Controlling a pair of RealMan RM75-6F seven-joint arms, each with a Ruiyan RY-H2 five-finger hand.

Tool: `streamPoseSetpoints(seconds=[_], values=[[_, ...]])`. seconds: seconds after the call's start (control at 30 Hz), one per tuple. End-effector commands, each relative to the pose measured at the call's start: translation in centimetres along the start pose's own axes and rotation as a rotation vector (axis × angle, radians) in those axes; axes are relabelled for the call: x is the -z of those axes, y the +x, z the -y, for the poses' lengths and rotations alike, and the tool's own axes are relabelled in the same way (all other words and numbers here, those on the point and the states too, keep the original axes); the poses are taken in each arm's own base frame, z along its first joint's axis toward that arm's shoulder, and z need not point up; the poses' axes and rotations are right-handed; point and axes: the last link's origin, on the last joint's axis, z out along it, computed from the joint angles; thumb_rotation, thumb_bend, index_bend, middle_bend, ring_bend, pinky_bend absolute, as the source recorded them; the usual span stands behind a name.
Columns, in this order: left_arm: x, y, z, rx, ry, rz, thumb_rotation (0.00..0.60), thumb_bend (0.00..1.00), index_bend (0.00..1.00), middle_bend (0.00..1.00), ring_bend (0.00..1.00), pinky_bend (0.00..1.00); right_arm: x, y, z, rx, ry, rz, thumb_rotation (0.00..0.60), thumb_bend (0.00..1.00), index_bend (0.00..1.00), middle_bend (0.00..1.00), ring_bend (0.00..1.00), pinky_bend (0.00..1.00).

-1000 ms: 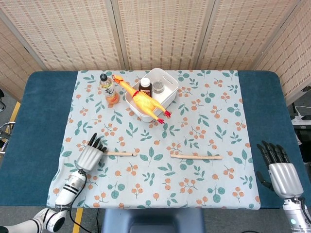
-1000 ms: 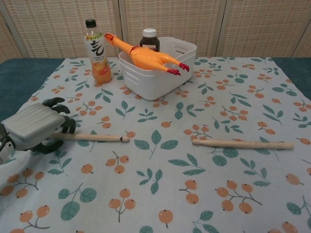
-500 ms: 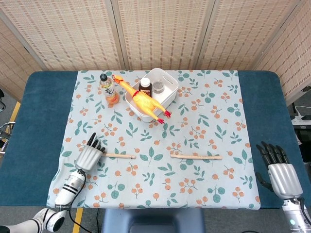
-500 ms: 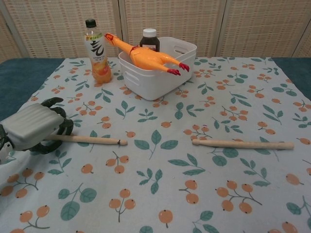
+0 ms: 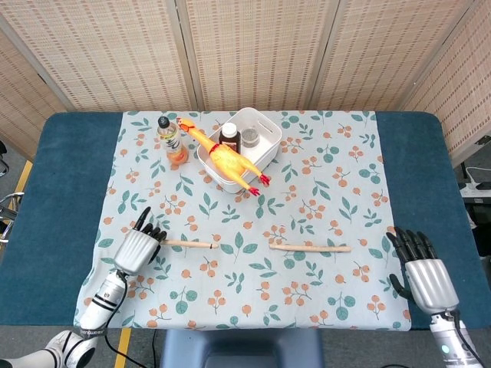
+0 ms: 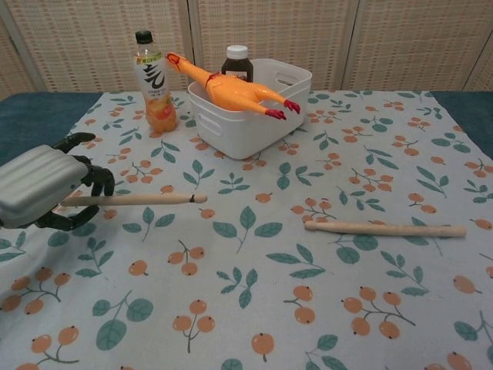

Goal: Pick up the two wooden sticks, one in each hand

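Observation:
My left hand (image 5: 140, 245) (image 6: 42, 191) grips the end of one wooden stick (image 5: 192, 244) (image 6: 139, 200), which is lifted off the floral cloth and points to the right. The second wooden stick (image 5: 310, 248) (image 6: 385, 228) lies flat on the cloth right of centre. My right hand (image 5: 421, 274) hovers over the blue table edge at the lower right, fingers apart and holding nothing, well right of that stick. It does not show in the chest view.
A white basket (image 5: 261, 152) (image 6: 231, 131) at the back holds a rubber chicken (image 5: 222, 157) (image 6: 231, 89) and a dark jar (image 5: 229, 134) (image 6: 237, 62). A drink bottle (image 5: 173, 140) (image 6: 152, 81) stands left of it. The floral cloth (image 5: 253, 291) covers the blue table (image 5: 54, 207).
My left hand has raised its stick off the cloth. The right hand has moved a little left, toward the other stick.

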Motion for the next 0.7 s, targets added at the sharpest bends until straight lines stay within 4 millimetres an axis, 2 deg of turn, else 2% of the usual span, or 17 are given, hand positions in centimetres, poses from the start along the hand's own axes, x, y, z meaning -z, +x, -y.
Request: streamPoseSetpoints(seconds=[0.03, 0.2, 0.37, 0.47, 0.7], values=[[0.7, 0.5, 0.5, 0.014, -0.002, -0.041, 0.6, 0.55, 0.82, 0.85, 0.42, 0.06, -0.9, -0.8, 1.8, 0.038, 0.064, 0.017, 0.6, 0.3, 0.02, 0.0, 0.0, 0.0], [1.3, 0.7, 1.5, -0.002, 0.017, -0.046, 0.6, 0.55, 0.82, 0.85, 0.42, 0.06, -3.1, -2.1, 5.5, 0.1, 0.148, 0.041, 0.6, 0.3, 0.09, 0.13, 0.0, 0.0], [1.7, 0.7, 2.3, -0.006, 0.036, -0.041, 0.6, 0.55, 0.82, 0.84, 0.42, 0.06, -5.4, -3.1, 8.8, 0.157, 0.193, 0.035, 0.6, 0.3, 0.12, 0.16, 0.0, 0.0], [1.9, 0.6, 2.8, 0.001, 0.04, -0.037, 0.6, 0.55, 0.82, 0.84, 0.42, 0.06, -6.6, -3.7, 10.0, 0.174, 0.2, 0.043, 0.6, 0.3, 0.14, 0.18, 0.0, 0.0], [2.1, 0.7, 3.1, -0.002, 0.042, -0.047, 0.6, 0.55, 0.82, 0.84, 0.42, 0.06, -8.9, -5.5, 11.5, 0.186, 0.186, 0.109, 0.6, 0.3, 0.17, 0.2, 0.0, 0.0]])
